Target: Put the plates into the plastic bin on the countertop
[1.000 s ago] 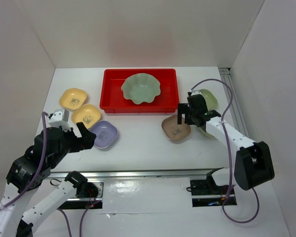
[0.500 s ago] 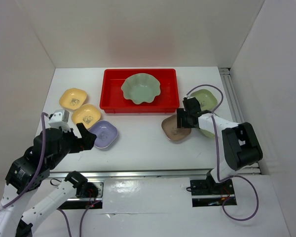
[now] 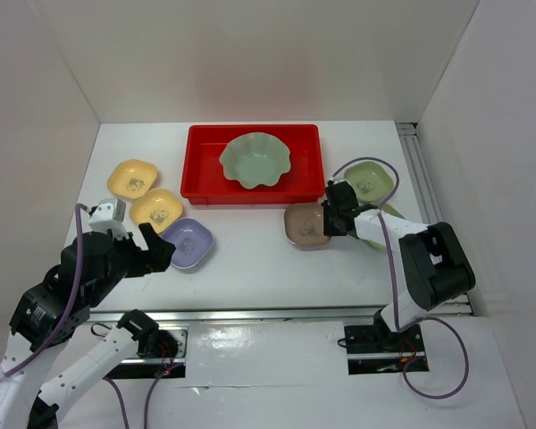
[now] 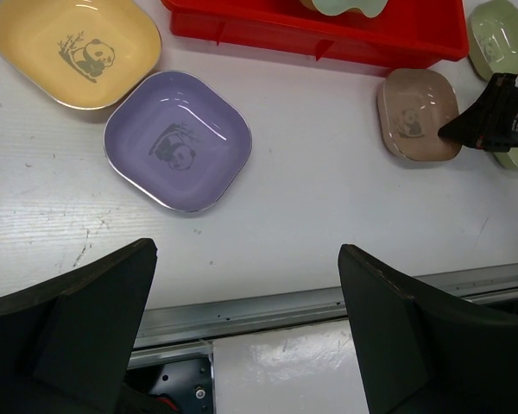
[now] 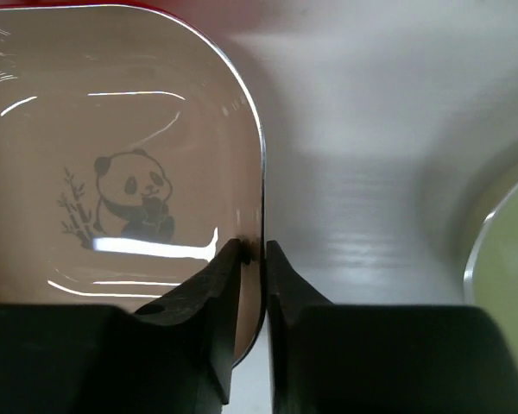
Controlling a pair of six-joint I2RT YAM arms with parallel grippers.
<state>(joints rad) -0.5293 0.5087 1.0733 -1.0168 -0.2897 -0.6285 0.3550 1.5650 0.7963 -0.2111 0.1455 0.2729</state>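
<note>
**A:** Which step is in hand?

**B:** The pickup of the brownish-pink dish (image 3: 304, 223) is judged to be in hand. Its right rim is seen pinched by the right gripper (image 3: 332, 217), with one finger inside the bowl and one outside. The dish is found just in front of the red bin (image 3: 196, 161), near its right front corner. Whether it is raised off the countertop (image 3: 268, 268) cannot be told.

**A:** How much is done?

**B:** Only the pale green scalloped dish (image 3: 255, 159) is found inside the bin. The lavender dish (image 3: 189, 243) and two yellow dishes (image 3: 132, 177) are seen near the bin's left end, and the olive green dishes (image 3: 368, 180) off its right end. The left gripper (image 4: 242, 259) is held wide open with nothing in it, near the lavender dish.

**A:** What is called for next?

**B:** A lift high enough for the bin's raised rim to be cleared is needed. A carry over the near wall and a release beside the scalloped dish would follow. Only a thin edge is gripped, so tilting or slipping is to be guarded against.
</note>
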